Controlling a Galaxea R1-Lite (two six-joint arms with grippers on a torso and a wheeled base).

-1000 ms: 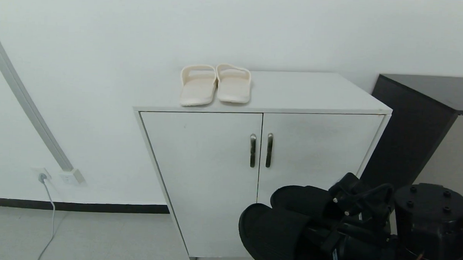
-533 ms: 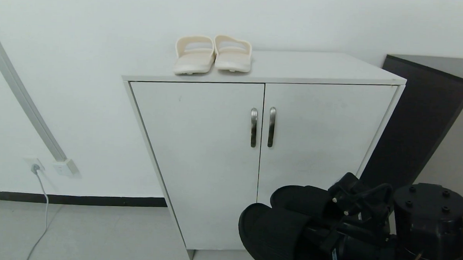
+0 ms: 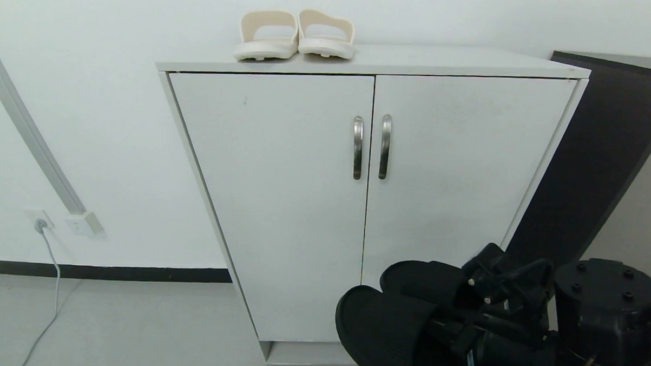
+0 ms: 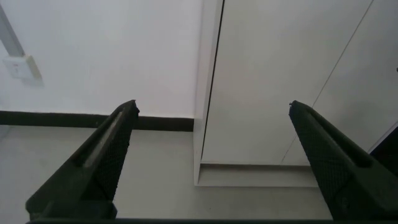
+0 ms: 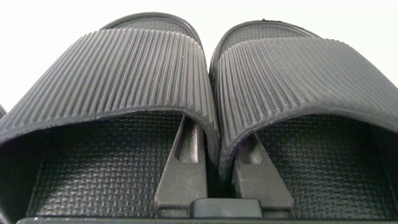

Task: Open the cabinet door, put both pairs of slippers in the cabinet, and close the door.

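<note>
White wall (image 3: 116, 116) behind, grey floor (image 3: 109, 322) below, and a white cabinet (image 3: 543, 158) standing against that wall with both doors shut. One left door (image 3: 281, 203), one right door (image 3: 456, 171), and two slim upright metal handles (image 3: 357, 147) side by side at the centre seam.

Slippers: two pairs, so four in all. The cream slippers (image 3: 268, 40) sit on the cabinet top toward its left end, close together, heels facing the camera, with smooth wide straps. The black slippers (image 3: 391, 321) are low down in front of the right door, held by the right gripper (image 3: 475, 313). In the right wrist view they have ribbed straps and a pebbled footbed (image 5: 99, 168), and the right gripper's two fingers (image 5: 183, 162) each go under a strap – jaws clenched on the adjoining inner walls, pinning the pair together.

The left gripper (image 4: 212, 106) is low near the cabinet's bottom left corner, jaws spread wide with nothing between them.

Other bits – one dark cabinet (image 3: 602, 160) just right of the white one, one grey conduit (image 3: 29, 135) slanting down the wall to a switch box (image 3: 80, 224), one outlet (image 3: 37, 219) with a cable (image 3: 51, 282) hanging to the floor, and a black baseboard (image 3: 100, 271).
</note>
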